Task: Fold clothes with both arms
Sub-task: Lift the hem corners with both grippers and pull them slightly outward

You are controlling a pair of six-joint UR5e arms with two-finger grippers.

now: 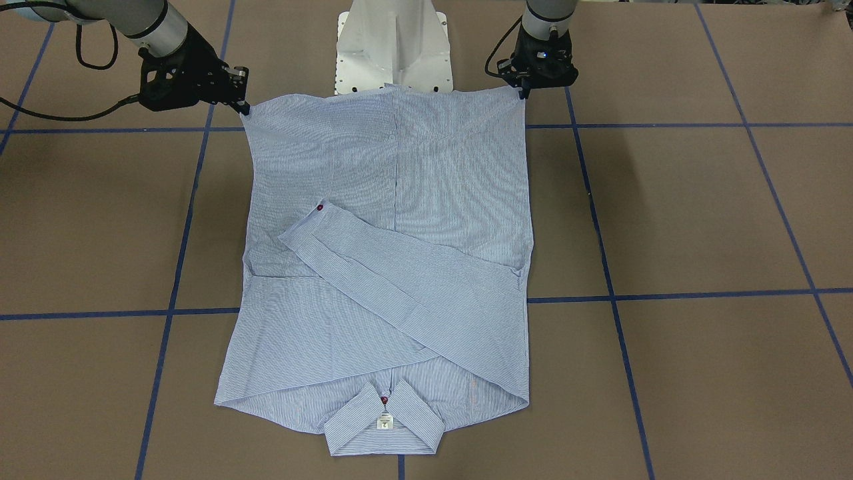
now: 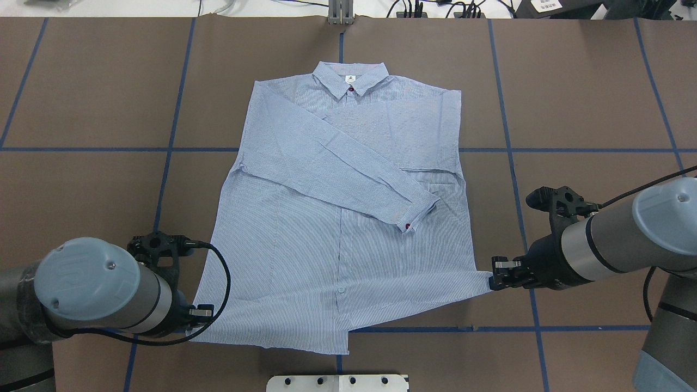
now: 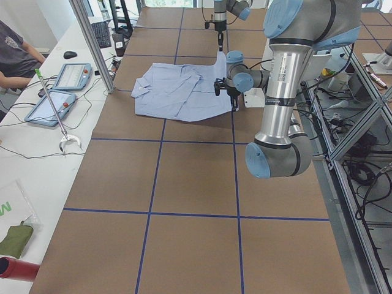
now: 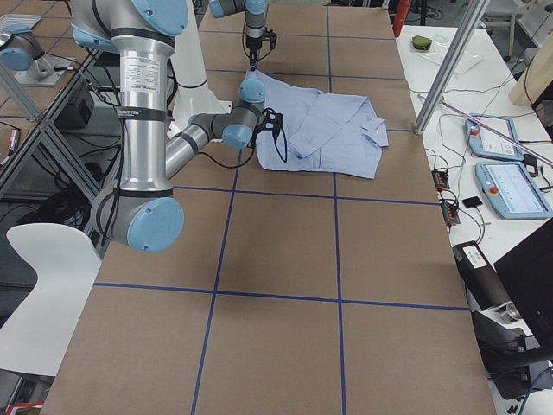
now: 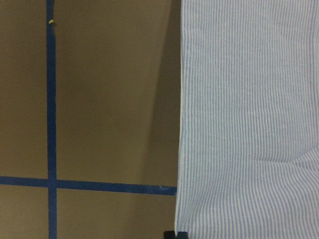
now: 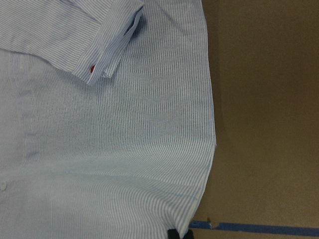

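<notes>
Overhead exterior view, from its left edge: the left arm (image 2: 92,288) lies low along the lower-left of the frame, wrist bent inward. The left pincer (image 2: 200,314) is closed on the shirt's near hem corner, its tips just showing at the cloth edge in the left wrist view.

At frame centre the shirt (image 2: 337,245) lies with its hem held up off the counter (image 2: 81,109), collar (image 2: 351,76) at the top. One sleeve (image 2: 326,158) is laid diagonally across the chest, its cuff (image 2: 416,215) right of centre; the other looks tucked beneath it.

The sleeve folds seem done. The body fold, hem to collar, is left.

At the right, the right arm (image 2: 615,239) reaches in level, and the right pincer (image 2: 494,273) nips the other hem corner, which is drawn out to a point.
</notes>
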